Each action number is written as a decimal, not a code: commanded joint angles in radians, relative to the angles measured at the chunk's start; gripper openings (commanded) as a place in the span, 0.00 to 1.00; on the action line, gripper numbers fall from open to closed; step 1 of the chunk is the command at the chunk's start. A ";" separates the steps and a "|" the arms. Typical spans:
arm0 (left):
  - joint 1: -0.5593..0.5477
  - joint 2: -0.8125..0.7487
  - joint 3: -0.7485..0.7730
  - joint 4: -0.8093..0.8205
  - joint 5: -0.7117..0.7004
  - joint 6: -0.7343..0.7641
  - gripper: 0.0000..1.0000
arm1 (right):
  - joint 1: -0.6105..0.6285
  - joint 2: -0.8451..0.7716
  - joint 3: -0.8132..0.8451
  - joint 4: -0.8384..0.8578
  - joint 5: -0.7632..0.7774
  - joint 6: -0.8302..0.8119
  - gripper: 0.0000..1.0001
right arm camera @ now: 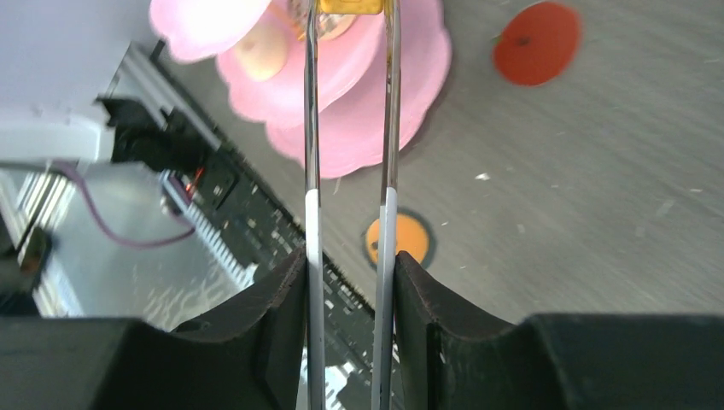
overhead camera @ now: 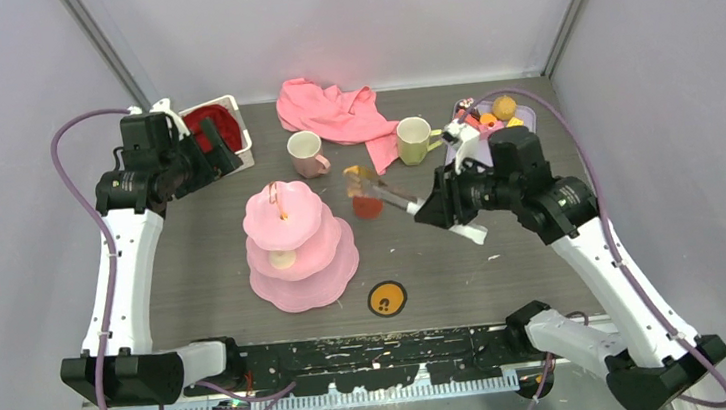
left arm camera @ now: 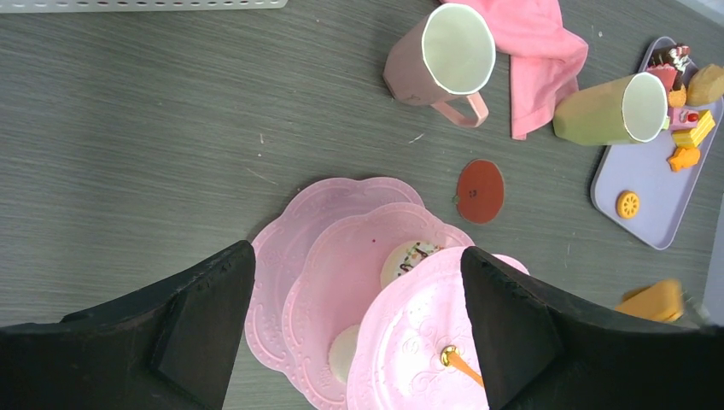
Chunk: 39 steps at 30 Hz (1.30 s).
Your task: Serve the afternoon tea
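1. The pink cake stand (overhead camera: 300, 239) has three scalloped tiers. It stands upright at mid-table with a cream pastry (overhead camera: 282, 259) on a lower tier.
2. My right gripper (right arm camera: 350, 273) is clamped on a pair of tongs (overhead camera: 393, 196), whose tips pinch a yellow-orange pastry (overhead camera: 360, 176) beside the stand. My left gripper (left arm camera: 356, 250) is spread wide and holds nothing.
3. The table (overhead camera: 196, 281) is grey wood-grain and the walls are pale grey.
4. There are two mugs near the pink cloth (overhead camera: 335, 112): a pale pink mug (overhead camera: 306, 153) and a yellow-green mug (overhead camera: 415, 140). One lilac tray (left arm camera: 649, 201) holds pastries. Two flat discs lie on the table: a red disc (overhead camera: 367, 208) and an orange disc (overhead camera: 387, 299).
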 commanded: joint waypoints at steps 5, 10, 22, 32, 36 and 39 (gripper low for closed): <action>0.004 -0.021 0.035 0.005 0.001 -0.006 0.90 | 0.236 0.057 0.012 0.012 0.011 -0.004 0.13; 0.004 -0.025 0.031 0.000 -0.005 -0.005 0.90 | 0.324 0.104 0.004 0.017 0.046 -0.002 0.13; 0.004 -0.014 0.037 -0.001 0.004 -0.006 0.90 | 0.394 0.164 -0.008 0.087 0.062 0.010 0.13; 0.004 -0.023 0.039 -0.009 -0.005 -0.001 0.90 | 0.412 0.218 -0.018 0.145 0.073 0.016 0.23; 0.004 -0.019 0.039 -0.009 -0.002 -0.003 0.90 | 0.415 0.234 -0.022 0.149 0.077 0.011 0.33; 0.004 -0.017 0.040 -0.009 -0.002 -0.006 0.90 | 0.416 0.235 -0.023 0.149 0.083 0.011 0.44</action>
